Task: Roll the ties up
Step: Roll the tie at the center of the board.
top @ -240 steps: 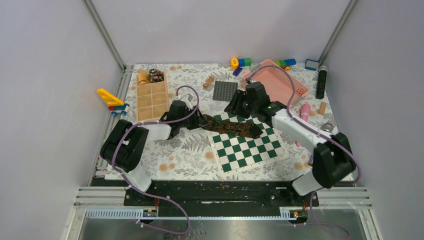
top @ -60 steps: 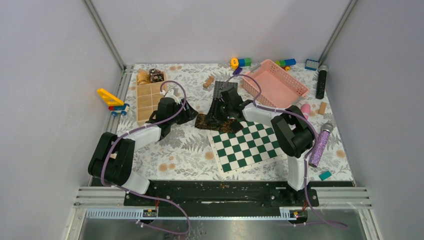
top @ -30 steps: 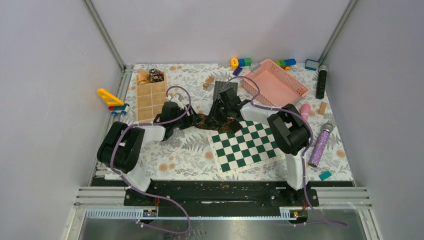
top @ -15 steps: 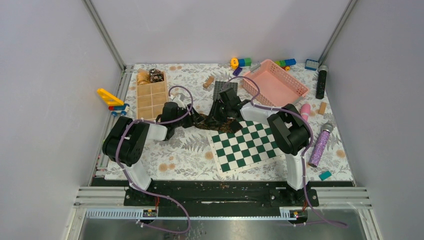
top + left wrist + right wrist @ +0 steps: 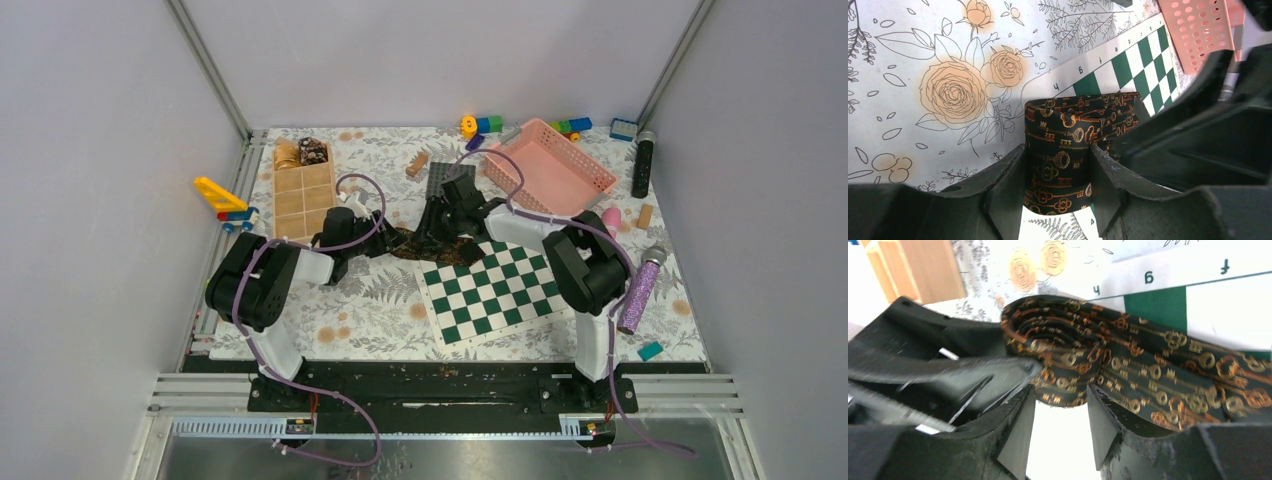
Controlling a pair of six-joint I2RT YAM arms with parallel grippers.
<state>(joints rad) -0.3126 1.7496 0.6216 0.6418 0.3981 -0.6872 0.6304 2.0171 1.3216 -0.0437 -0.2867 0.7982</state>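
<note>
**Item: dark key-print tie**. Black cloth with gold-orange keys. It lies at the centre of the top view, on the upper left corner of the chessboard mat.

**Change:** eight seconds back the tie lies stretched across the mat toward its middle. It is now drawn in to a short bundle at that corner. The right wrist view shows a wound coil at the left with a flat tail running off to the lower right. In the last second nothing shifts visibly.

**Left gripper**: narrow, with both inner faces against the edges of the tie's band, holding it.

**Right gripper**: jaws narrowly parted, with bare white mat showing between them. The coil sits at the fingertips. Whether they pinch it cannot be told.

**Also held in stock:** a golden-tan coil and a dark speckled coil, in the top compartments of the wooden tray at upper left.

**Assessment:** the roll is well advanced but the tail is not yet wound. This looks like the last tie. The coil seems likely to loosen if the hold on it slackens.
</note>
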